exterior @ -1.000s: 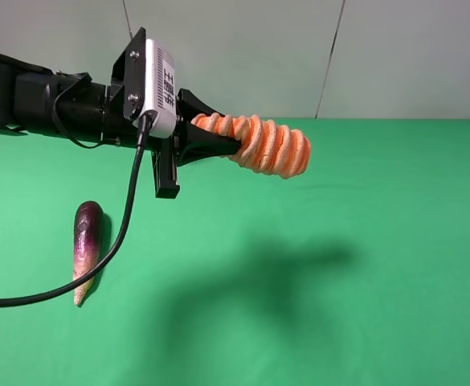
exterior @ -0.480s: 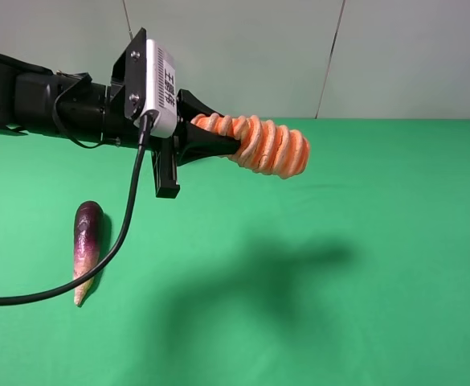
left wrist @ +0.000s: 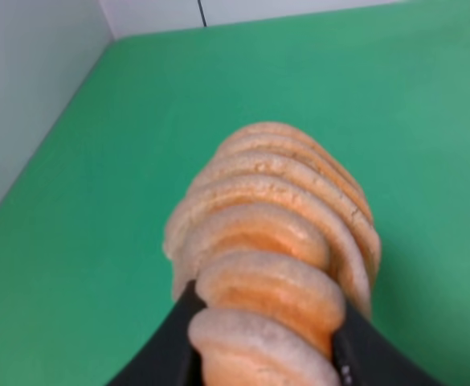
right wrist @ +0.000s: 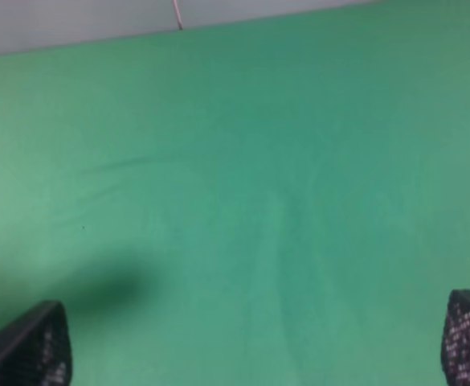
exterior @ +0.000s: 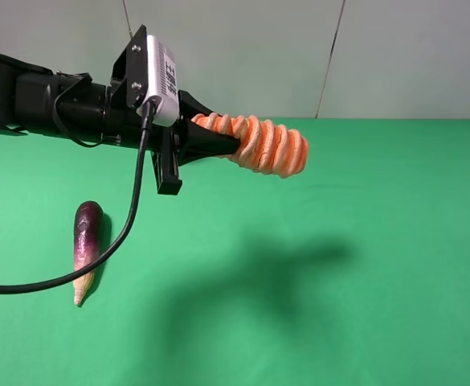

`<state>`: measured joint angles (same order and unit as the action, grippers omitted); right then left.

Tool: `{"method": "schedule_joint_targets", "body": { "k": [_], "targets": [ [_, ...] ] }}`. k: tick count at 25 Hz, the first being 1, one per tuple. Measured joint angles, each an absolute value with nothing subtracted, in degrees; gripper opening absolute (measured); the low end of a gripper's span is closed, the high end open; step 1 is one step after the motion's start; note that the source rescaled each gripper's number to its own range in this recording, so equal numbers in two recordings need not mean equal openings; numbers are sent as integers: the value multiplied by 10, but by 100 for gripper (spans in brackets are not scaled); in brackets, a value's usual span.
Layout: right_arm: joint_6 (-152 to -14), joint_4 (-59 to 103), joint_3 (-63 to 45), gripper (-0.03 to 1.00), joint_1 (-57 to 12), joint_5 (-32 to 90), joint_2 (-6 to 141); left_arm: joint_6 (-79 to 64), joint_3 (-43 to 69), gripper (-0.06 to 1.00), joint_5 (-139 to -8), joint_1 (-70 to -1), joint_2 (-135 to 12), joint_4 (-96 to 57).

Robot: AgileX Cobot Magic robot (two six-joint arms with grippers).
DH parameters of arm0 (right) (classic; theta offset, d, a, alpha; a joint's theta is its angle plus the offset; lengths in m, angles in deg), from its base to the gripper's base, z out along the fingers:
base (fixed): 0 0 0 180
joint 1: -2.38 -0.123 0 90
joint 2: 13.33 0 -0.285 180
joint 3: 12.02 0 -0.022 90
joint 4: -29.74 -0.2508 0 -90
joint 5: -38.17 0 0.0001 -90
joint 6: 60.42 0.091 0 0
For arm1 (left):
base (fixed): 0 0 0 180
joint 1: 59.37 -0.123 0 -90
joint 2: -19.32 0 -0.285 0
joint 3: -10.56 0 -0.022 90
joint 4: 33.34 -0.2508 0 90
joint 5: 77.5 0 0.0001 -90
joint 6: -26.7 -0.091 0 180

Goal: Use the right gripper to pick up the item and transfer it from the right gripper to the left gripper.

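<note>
Holding the item [exterior: 271, 146] in the air, the left gripper [exterior: 233, 143] comes in from the left edge of the high view, its fingers clenched on the item's near end. Far left and low, a purple eggplant [exterior: 86, 241] lies on the green surface [exterior: 363, 281], well apart from the grip and not the target.

The item's long axis runs roughly level, left to right, in line with the arm. Its free orange-and-cream end sticks out rightward past the fingers, well above the surface, with a shadow beneath.

In the left wrist view the item is wedged between two black fingers [left wrist: 166, 354] and points away from the camera.

The high view does not show the right gripper [right wrist: 249, 342]. Its own wrist view has both fingers [right wrist: 30, 350] spread wide with nothing between them, only bare green.

Judgement: the handover looks done, and the left arm is the only one at the item.
</note>
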<state>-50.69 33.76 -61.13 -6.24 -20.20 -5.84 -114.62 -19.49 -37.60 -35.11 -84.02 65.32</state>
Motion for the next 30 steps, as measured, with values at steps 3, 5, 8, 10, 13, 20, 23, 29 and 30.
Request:
{"method": "schedule_joint_targets", "body": {
  "k": [3, 5, 8, 10, 13, 20, 23, 29, 30],
  "targets": [
    [-507, 338, -611, 100, -62, -202, -58, -1144, -195, 1, -392, -351, -840, 653],
    [-507, 338, -611, 100, -62, -202, -58, -1141, -195, 1, -402, -351, -840, 654],
    [-507, 338, -611, 100, -62, -202, -58, -1139, -195, 1, -407, -351, -840, 654],
    [-507, 338, -611, 100, -62, -202, -58, -1140, -195, 1, -407, -351, -840, 654],
    [-507, 338, -611, 100, -62, -202, -58, -1143, -195, 1, -410, -351, -840, 654],
    [-507, 338, -611, 100, -62, -202, -58, -1141, -197, 1, -413, -351, -840, 654],
    [-507, 338, -611, 100, -62, -202, -58, -1120, -199, 1, -420, -351, -840, 654],
    [-507, 338, -611, 100, -62, -202, -58, -993, -199, 1, -491, -351, -792, 558],
    [-507, 338, -611, 100, -62, -202, -58, -959, -199, 1, -504, -351, -776, 535]
  ]
}}
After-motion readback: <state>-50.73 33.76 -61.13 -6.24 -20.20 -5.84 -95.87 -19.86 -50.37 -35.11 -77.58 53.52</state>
